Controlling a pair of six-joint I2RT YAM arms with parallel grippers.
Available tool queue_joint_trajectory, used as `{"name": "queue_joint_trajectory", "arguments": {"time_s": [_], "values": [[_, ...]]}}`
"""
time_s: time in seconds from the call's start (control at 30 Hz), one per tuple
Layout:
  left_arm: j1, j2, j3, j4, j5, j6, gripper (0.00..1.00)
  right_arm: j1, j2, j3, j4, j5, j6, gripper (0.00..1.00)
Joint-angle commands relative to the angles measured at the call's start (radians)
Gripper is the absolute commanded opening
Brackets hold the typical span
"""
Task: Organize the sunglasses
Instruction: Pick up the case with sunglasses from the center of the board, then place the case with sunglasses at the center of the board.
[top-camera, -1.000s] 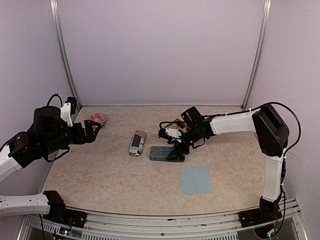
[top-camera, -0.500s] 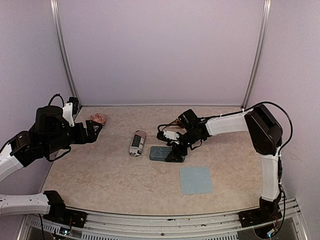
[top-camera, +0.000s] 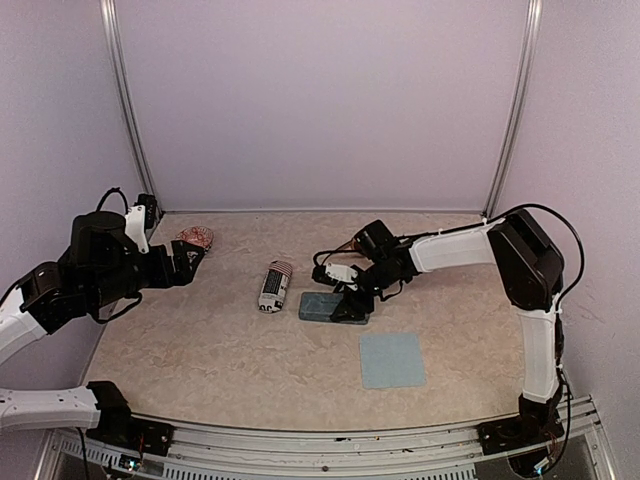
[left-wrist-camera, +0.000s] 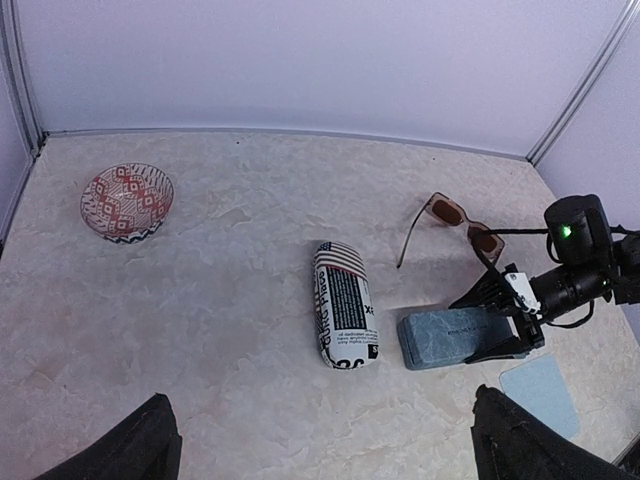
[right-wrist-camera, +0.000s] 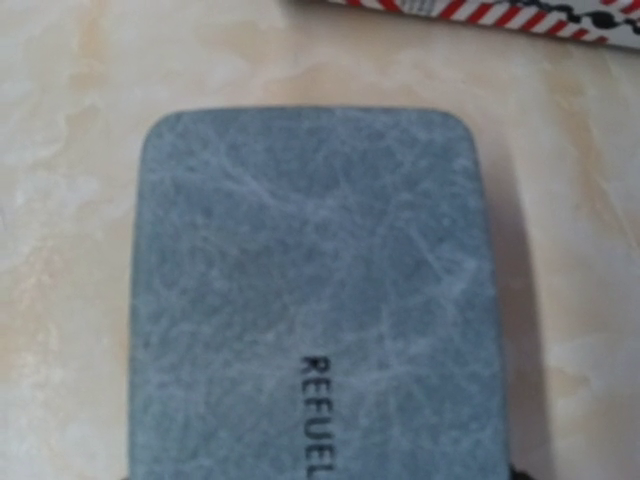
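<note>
One pair of sunglasses (left-wrist-camera: 450, 225) shows, lying on the counter (left-wrist-camera: 230, 400) behind the case (left-wrist-camera: 445, 337).
Left hand (top-camera: 190, 258) is wide open by one bowl (left-wrist-camera: 127, 201) near the left edge; bare counter, one pouch (left-wrist-camera: 344, 318), one case, right hand (left-wrist-camera: 478, 328) at its end, grip unclear; one cloth (top-camera: 392, 360) nearer.

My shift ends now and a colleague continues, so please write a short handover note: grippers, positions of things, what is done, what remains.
Left gripper: open, empty, above the table's left side.
Right gripper: jaws astride the right end of the blue-grey case; firm grip not confirmed.
Brown sunglasses: unfolded on the table behind the case, untouched. No other pair in view.
Done: nothing stowed; case looks closed.
Left: probably open the case, fold the sunglasses, put them inside.
</note>
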Motion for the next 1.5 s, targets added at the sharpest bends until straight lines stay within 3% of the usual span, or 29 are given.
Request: {"name": "queue_joint_trajectory", "arguments": {"time_s": [0.0, 0.07, 0.43, 0.67, 0.9, 1.2, 1.47], "values": [[0.01, -0.003, 0.009, 0.022, -0.002, 0.012, 0.99, 0.007, -0.022, 0.008, -0.015, -0.025, 0.015, 0.45], [0.01, -0.001, 0.011, 0.024, -0.002, 0.014, 0.99, 0.007, -0.045, 0.003, -0.014, -0.034, 0.028, 0.37], [0.013, 0.056, 0.051, 0.044, 0.015, 0.037, 0.99, -0.028, -0.293, -0.133, 0.095, 0.037, 0.149, 0.34], [0.015, 0.103, 0.069, 0.079, 0.024, 0.05, 0.99, -0.103, -0.468, -0.269, 0.142, 0.231, 0.273, 0.34], [0.017, 0.159, 0.093, 0.11, 0.039, 0.058, 0.99, -0.176, -0.59, -0.472, 0.327, 0.49, 0.454, 0.29], [0.019, 0.191, 0.107, 0.106, 0.042, 0.047, 0.99, -0.265, -0.549, -0.599, 0.459, 0.718, 0.713, 0.31], [0.021, 0.189, 0.117, 0.085, 0.026, 0.032, 0.99, -0.272, -0.414, -0.583, 0.517, 0.756, 0.813, 0.32]]}}
